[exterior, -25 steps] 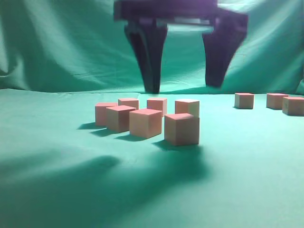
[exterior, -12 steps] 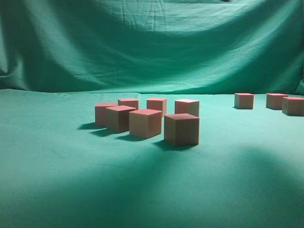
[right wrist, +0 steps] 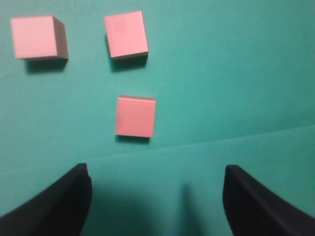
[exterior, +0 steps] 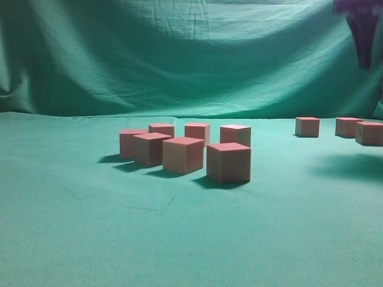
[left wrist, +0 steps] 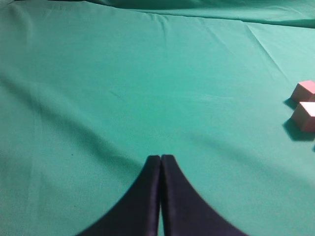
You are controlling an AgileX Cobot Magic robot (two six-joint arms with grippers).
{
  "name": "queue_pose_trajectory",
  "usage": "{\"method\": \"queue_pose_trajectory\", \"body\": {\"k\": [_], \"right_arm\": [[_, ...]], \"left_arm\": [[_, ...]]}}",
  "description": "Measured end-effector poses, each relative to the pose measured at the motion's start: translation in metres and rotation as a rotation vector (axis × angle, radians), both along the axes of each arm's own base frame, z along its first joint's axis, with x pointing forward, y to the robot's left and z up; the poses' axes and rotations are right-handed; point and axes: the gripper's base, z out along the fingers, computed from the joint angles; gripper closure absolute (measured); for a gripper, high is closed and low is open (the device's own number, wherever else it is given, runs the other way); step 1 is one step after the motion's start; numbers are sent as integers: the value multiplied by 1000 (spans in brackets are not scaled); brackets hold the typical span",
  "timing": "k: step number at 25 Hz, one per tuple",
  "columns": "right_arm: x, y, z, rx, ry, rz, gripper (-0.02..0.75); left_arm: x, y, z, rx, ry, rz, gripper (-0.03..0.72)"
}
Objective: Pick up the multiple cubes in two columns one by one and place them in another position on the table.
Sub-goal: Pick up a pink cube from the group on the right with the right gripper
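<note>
Several pinkish-red cubes (exterior: pixel 182 154) stand in two columns on the teal table (exterior: pixel 90 233) at mid-view. Three more cubes (exterior: pixel 307 126) sit apart at the far right. The right wrist view looks down on these three cubes (right wrist: pixel 136 116), just ahead of my right gripper (right wrist: pixel 157 179), which is open with only cloth between its jaws. In the exterior view only a dark finger (exterior: pixel 363 42) of it shows, high at the top right. My left gripper (left wrist: pixel 160 158) is shut and empty over bare cloth, with two cubes (left wrist: pixel 305 115) at that view's right edge.
A draped green backdrop (exterior: pixel 191 60) closes off the far side of the table. Wide bare cloth lies in front of and to the left of the cube cluster. A fold in the cloth (right wrist: pixel 221 140) runs across the right wrist view.
The right gripper rose from above the central cluster, left the exterior view, and now shows at the top right over the three separate cubes. No cube has moved.
</note>
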Motion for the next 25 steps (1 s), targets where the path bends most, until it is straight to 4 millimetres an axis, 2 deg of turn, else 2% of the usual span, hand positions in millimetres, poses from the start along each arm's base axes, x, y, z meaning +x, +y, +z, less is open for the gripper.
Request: {"method": "queue_pose_trajectory", "body": {"k": [2, 5, 14, 18, 20, 25], "right_arm": [[9, 0, -22, 7, 28, 0, 214], [19, 3, -44, 24, 28, 6, 214], [32, 5, -75, 37, 19, 7, 214], [34, 6, -84, 34, 39, 7, 372], [34, 6, -86, 34, 43, 7, 477], [31, 5, -79, 32, 46, 12, 475]], "left_arm": [[0, 0, 0, 0, 0, 0, 688], [0, 0, 0, 0, 0, 0, 688], [0, 0, 0, 0, 0, 0, 688], [0, 0, 0, 0, 0, 0, 688], [0, 0, 0, 0, 0, 0, 688], [0, 0, 0, 0, 0, 0, 688]]}}
